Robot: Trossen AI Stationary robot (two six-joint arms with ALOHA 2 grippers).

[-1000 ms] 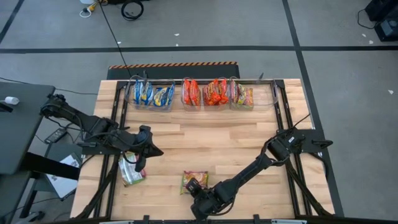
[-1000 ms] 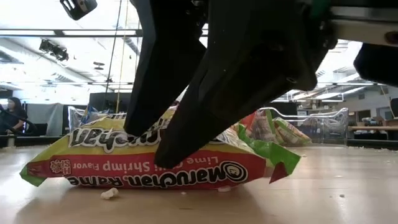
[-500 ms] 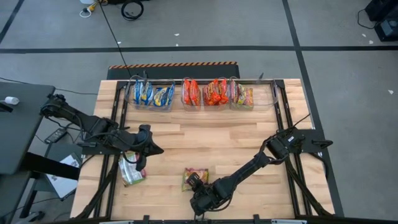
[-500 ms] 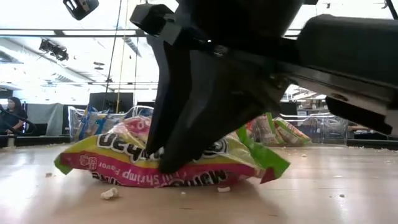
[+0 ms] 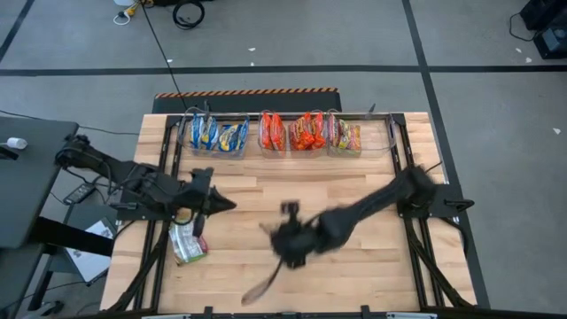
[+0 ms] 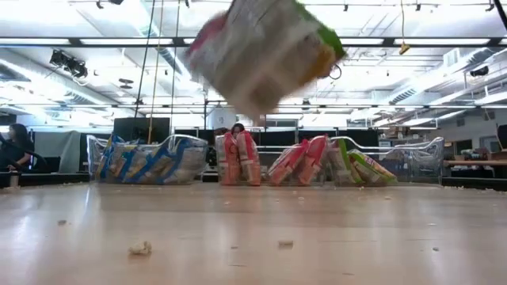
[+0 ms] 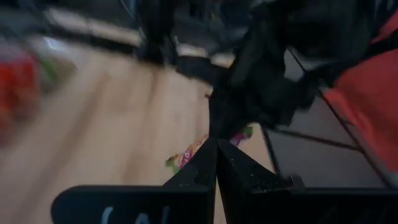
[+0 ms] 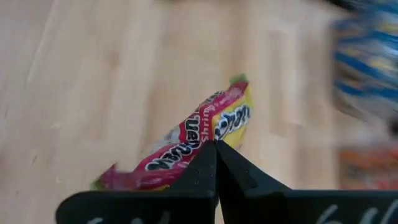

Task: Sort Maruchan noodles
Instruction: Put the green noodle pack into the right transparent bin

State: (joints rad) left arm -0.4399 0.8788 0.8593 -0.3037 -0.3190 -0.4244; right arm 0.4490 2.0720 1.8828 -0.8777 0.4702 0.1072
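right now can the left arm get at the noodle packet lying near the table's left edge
Probably yes. The left gripper sits shut high over the table near that packet, with only bare table between, but it must open first. The right gripper is off mid-table.

Your right gripper [image 8: 216,148] has clamped the lime-shrimp packet [image 8: 205,134]; it has lifted off the table's near edge. The arm has swung toward the table's middle.
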